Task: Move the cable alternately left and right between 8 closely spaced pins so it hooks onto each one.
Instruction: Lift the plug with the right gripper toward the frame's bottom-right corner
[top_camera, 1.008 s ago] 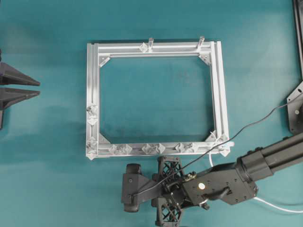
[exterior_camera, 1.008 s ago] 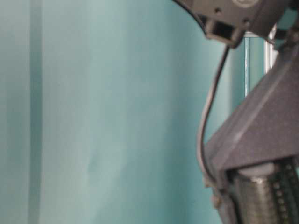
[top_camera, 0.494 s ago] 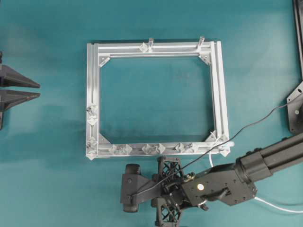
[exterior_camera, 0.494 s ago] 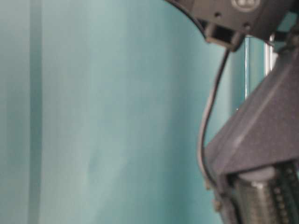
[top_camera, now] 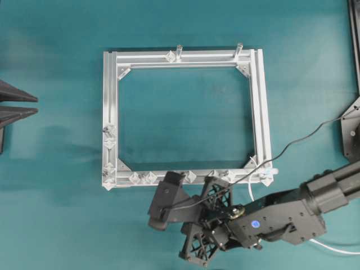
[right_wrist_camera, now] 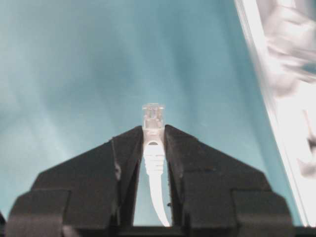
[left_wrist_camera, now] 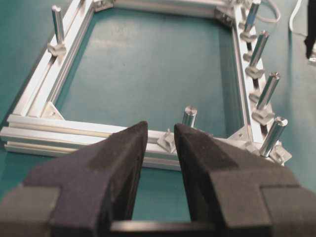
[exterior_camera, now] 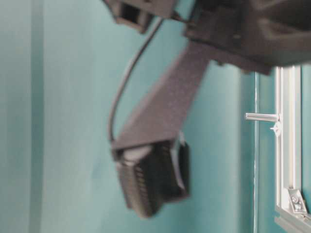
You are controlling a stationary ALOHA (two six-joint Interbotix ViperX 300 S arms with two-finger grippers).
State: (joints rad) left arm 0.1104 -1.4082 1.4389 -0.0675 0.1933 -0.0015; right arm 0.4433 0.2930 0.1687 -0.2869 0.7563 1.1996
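A square metal frame point(top_camera: 183, 117) lies flat on a blue-green table point(top_camera: 56, 214). Little shiny pins point(top_camera: 149, 178) sit in pairs along the bottom bar of the frame and up its left bar, and two taller slanted posts point(top_camera: 179, 52) stand on the top bar. The right gripper point(right_wrist_camera: 154, 133) is low in the overhead view, just under the bottom bar, and part of it covers some of the pins there. Its two black fingers point(right_wrist_camera: 129, 148) are pressed close on the cable point(right_wrist_camera: 154, 163) — the small clear plug end pokes out past the fingertips, and the white cord runs back between them. In the overhead view more of the cable shows near the frame's bottom right corner point(top_camera: 269, 170), and a white bit trails off by the lower right edge of the picture. No cable can be seen wound around any pin. The left gripper point(left_wrist_camera: 161, 132) is far off at the left edge of the overhead view, well apart from the frame. In its own camera its two dark fingers point(left_wrist_camera: 128, 148) stand a little apart with nothing between them, and past them you see the frame's near bar with a short silver post point(left_wrist_camera: 189, 116) on it. The table-level view is blurry and partly filled by the dark right arm point(exterior_camera: 160, 121), with one edge of the frame at the right.
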